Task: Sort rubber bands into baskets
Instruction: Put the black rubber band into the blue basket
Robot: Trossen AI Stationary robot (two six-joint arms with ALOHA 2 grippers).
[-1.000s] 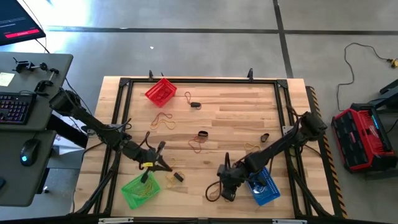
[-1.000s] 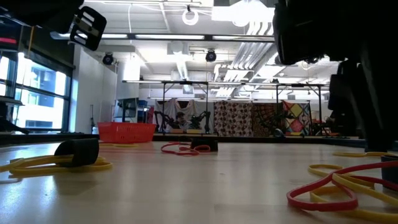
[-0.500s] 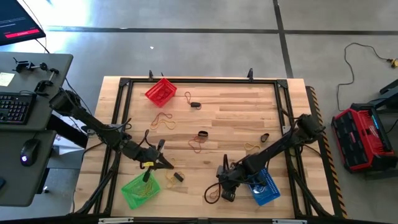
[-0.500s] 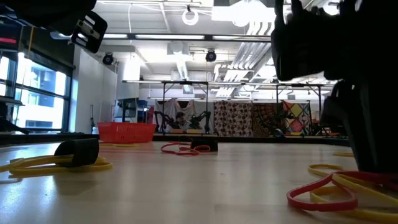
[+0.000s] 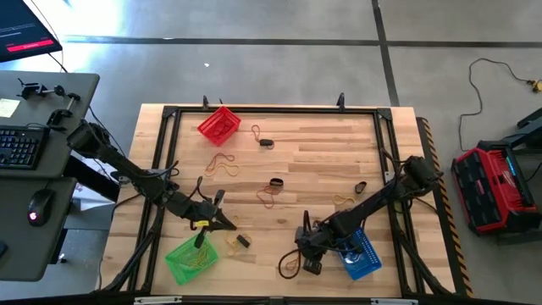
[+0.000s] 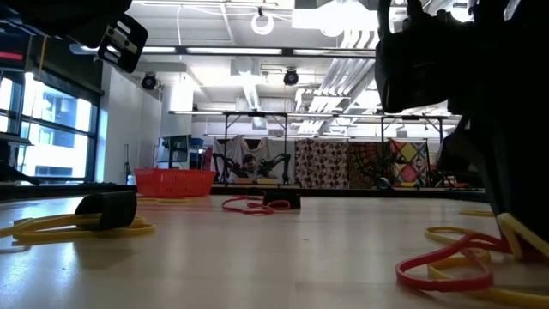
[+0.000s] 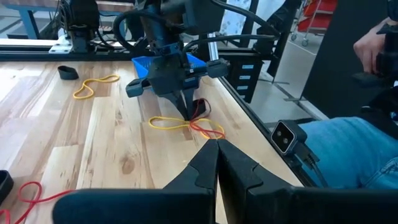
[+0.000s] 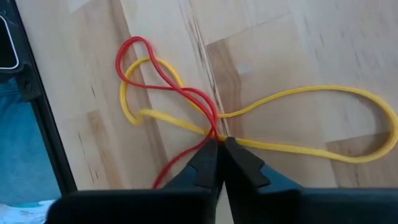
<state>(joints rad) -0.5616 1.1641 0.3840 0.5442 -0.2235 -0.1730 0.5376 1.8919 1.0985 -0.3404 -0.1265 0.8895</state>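
Red band (image 8: 163, 73) and yellow band (image 8: 292, 121), thin limp loops, lie tangled on smooth wood table (image 5: 322, 161) just beside blue basket (image 5: 360, 252). Right gripper (image 8: 216, 151) pinches both at crossing. Risk: both colours lift together, wrong sorting. Left gripper (image 7: 216, 149) pressed together, empty, near green perforated basket (image 5: 188, 258).

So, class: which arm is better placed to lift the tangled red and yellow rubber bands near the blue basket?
Right. Its fingers are pinched on the tangled red and yellow rubber bands beside the blue perforated plastic basket; the left gripper is by the green one.
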